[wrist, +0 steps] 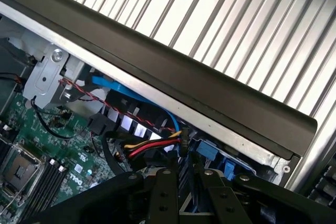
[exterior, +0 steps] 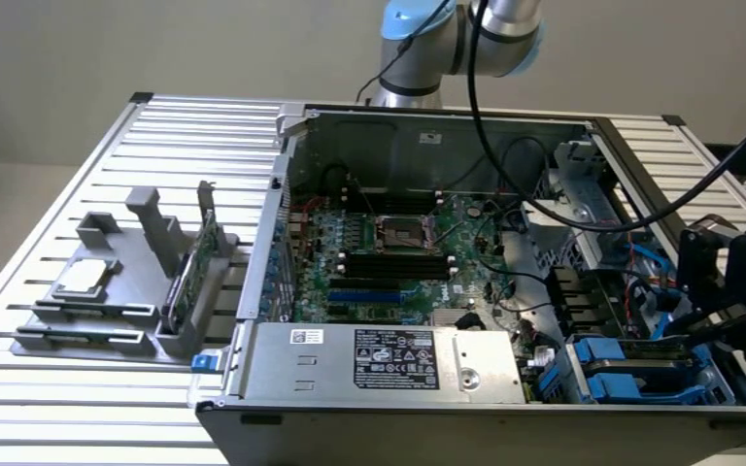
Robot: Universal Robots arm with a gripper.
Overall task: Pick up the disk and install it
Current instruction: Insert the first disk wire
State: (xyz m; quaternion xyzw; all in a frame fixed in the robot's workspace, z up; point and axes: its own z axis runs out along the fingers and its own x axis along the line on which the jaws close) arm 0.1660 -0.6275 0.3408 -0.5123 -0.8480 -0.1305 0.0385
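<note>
From my station I see the gripper [exterior: 726, 318] at 3 o'clock in the exterior view, hanging over the open computer case's [exterior: 425, 126] edge, just above the drive bay [exterior: 710, 383]. I cannot tell whether it grips anything. The disk [exterior: 602, 361], in its blue carrier, lies in that bay at about 4 o'clock, just below the gripper. On the wrist view the gripper [wrist: 184, 174] points at the blue carrier [wrist: 210, 150] beside red and yellow wires [wrist: 152, 148]. The motherboard [exterior: 387, 252] lies at centre.
</note>
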